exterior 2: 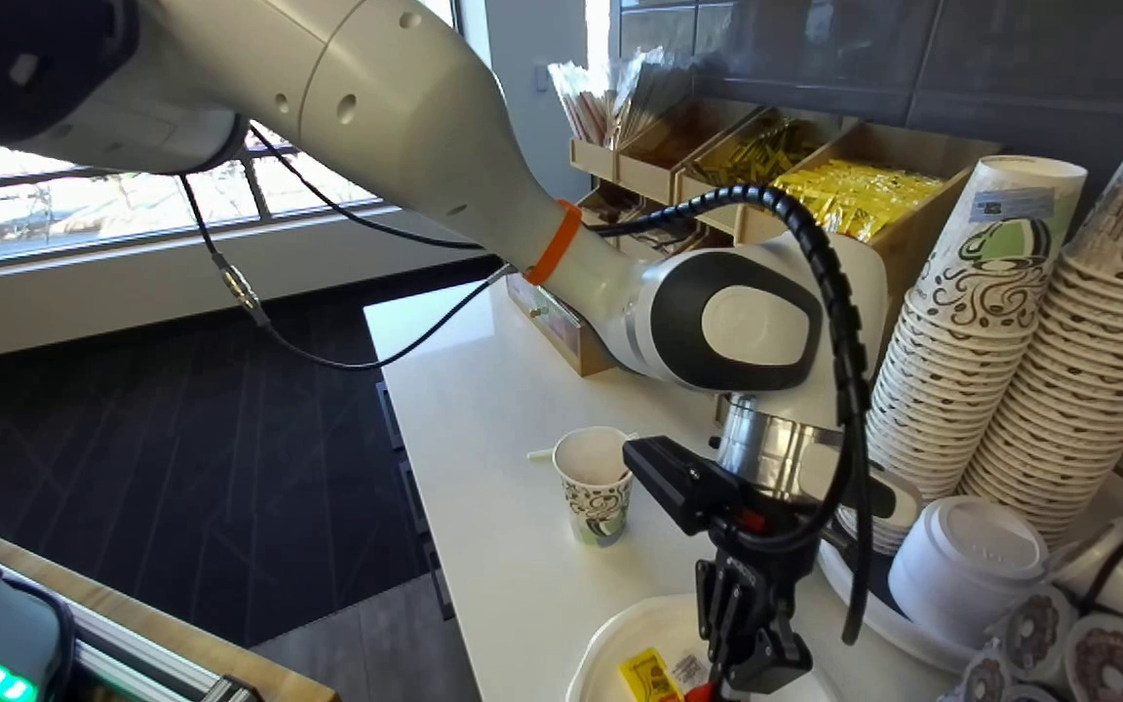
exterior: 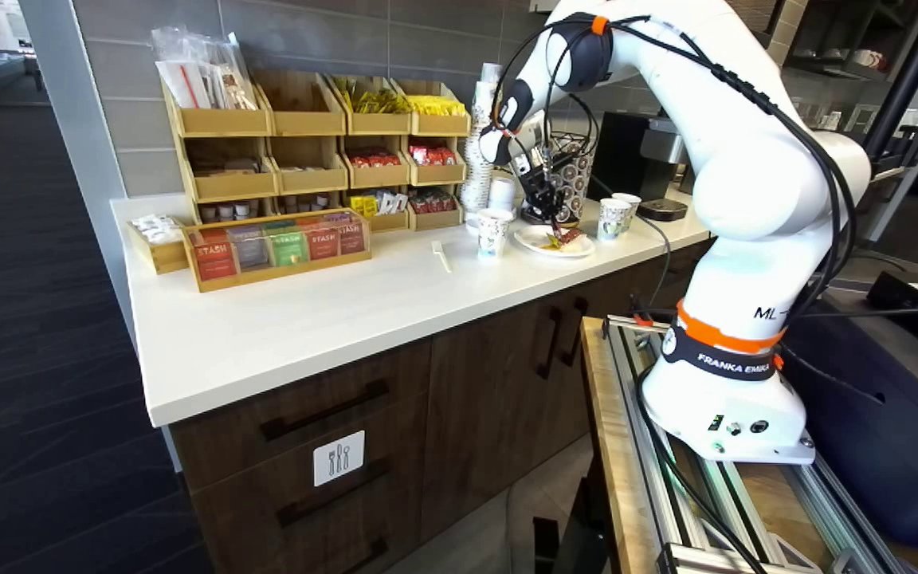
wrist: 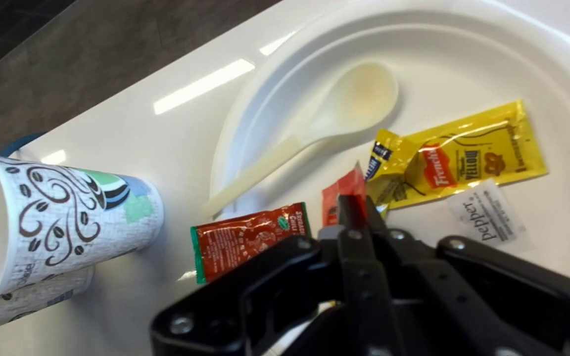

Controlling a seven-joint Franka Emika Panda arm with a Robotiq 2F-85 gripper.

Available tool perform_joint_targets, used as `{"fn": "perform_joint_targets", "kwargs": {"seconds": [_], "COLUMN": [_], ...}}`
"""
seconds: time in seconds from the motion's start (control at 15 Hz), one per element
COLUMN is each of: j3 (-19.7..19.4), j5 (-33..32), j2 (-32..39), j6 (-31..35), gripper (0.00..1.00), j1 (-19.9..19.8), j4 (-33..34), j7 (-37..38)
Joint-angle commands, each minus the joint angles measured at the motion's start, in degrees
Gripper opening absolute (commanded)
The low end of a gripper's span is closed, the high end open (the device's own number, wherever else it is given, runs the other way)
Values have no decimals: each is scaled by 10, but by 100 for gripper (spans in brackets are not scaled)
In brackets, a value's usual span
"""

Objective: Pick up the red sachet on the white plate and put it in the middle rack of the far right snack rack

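My gripper [wrist: 362, 205] is shut on a small red sachet [wrist: 342, 190], whose upper part sticks out past the fingertips in the wrist view. The gripper is low over the white plate [wrist: 443, 64]; I cannot tell whether the sachet touches it. In an exterior view the gripper [exterior: 557, 231] points down at the plate [exterior: 531, 241]. The sachet shows only as a red sliver [exterior 2: 701, 693] in an exterior view. The snack rack [exterior: 441, 125] is the rightmost column, with yellow packets on top. Its middle rack [exterior: 437, 174] holds red packets.
The plate also holds a spoon [wrist: 364, 99], a yellow mustard packet [wrist: 468, 153], a pepper packet [wrist: 485, 217] and a sriracha packet [wrist: 245, 240]. Paper cups [exterior: 493, 233] stand beside it. Tall cup stacks [exterior: 476, 167] rise between rack and gripper. A low tea box [exterior: 284, 267] fronts the other columns.
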Motion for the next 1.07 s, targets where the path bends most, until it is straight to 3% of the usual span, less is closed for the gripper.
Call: {"fn": "perform_joint_targets", "kwargs": {"seconds": [0.0,0.6,1.0], "j3": [1,27,49], "j5": [-20,-87,-104], "j2": [-83,-256,-366], "j6": [-4,-30,46], "gripper": [0,0,0], "j1": [3,1,16], "j4": [-77,-239,-367], "j7": [-46,-279,-393]}}
